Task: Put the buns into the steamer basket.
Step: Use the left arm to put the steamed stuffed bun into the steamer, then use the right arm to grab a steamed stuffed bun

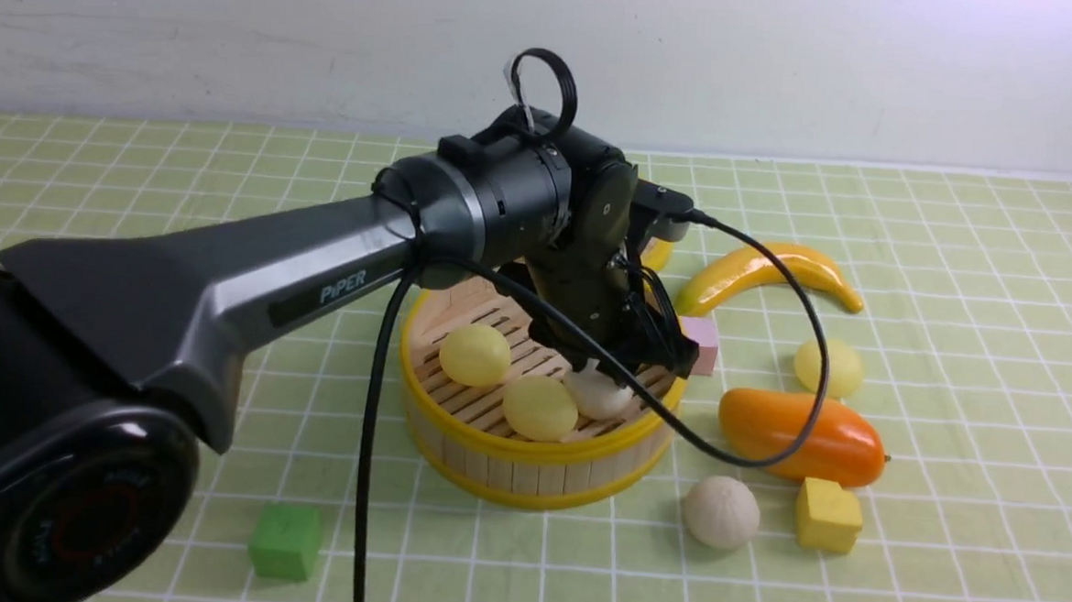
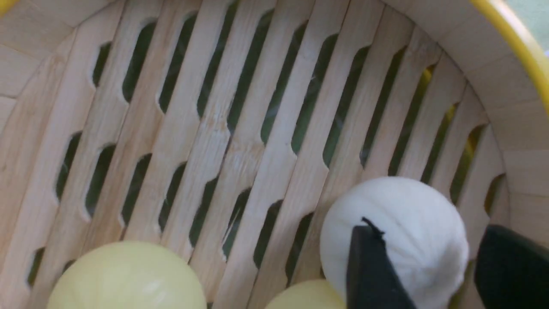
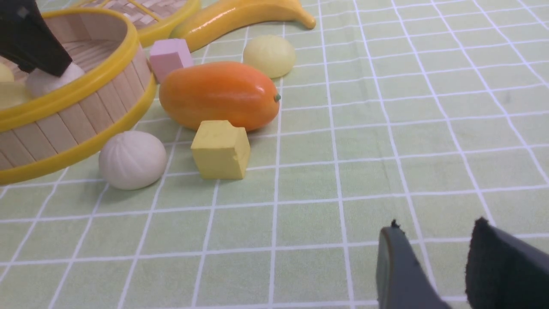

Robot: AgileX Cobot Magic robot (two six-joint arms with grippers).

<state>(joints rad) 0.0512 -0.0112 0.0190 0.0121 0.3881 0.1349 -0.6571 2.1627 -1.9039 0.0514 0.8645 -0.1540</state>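
Light is bright, soft and even, apparently from overhead. In the front view we note slight haze. Faint shadows hug the steamer basket (image 1: 536, 475) and the green cube (image 1: 285, 540), and a gloss streak lies along the mango (image 1: 800, 434). In the left wrist view the nearest pale yellow bun (image 2: 128, 279) is blurred and the slats are sharper. In the right wrist view the right gripper (image 3: 437, 225) is out of focus at the frame edge, while the tablecloth (image 3: 386, 128) is crisper farther off.

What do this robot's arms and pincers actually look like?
The left arm is a dark grey, tapering shell lettered PiPER, with a round joint housing. Black cables trail along it, one looping above the wrist. The left gripper and right gripper have flat dark fingers.
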